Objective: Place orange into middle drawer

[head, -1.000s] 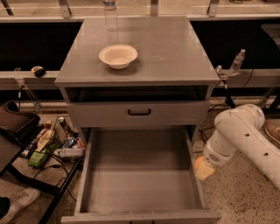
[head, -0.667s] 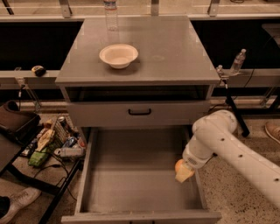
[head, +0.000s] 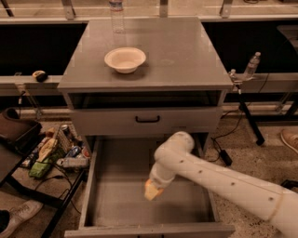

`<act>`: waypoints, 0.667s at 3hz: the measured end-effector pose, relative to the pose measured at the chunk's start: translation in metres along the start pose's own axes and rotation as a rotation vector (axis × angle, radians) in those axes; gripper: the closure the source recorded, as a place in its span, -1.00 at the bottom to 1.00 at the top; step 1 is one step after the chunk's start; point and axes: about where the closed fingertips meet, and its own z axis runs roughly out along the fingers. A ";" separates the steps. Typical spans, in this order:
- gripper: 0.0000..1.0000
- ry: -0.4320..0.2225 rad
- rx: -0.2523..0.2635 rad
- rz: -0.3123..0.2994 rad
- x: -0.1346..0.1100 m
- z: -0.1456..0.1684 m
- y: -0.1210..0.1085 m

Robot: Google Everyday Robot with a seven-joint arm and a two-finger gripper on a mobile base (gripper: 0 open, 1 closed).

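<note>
The middle drawer (head: 116, 200) is pulled out at the bottom of the grey cabinet, a wide grey box with a bare flat floor. My white arm reaches in from the lower right. My gripper (head: 152, 189) hangs over the middle of the drawer floor, just above it. It is shut on the orange (head: 151, 191), which shows as a small orange-yellow lump at the tip. The arm hides most of the gripper.
A closed drawer front with a black handle (head: 147, 119) is above the open drawer. A white bowl (head: 125, 59) and a clear bottle (head: 117, 14) stand on the cabinet top (head: 186, 51). Clutter (head: 53, 151) lies on the floor at the left, and a shoe (head: 23, 213).
My arm has swung left from outside the drawer's right wall to over the middle of the drawer floor, carrying the orange with it.
</note>
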 end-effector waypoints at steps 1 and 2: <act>1.00 0.038 0.011 0.045 -0.027 0.045 0.014; 1.00 0.083 -0.001 0.079 -0.057 0.092 0.025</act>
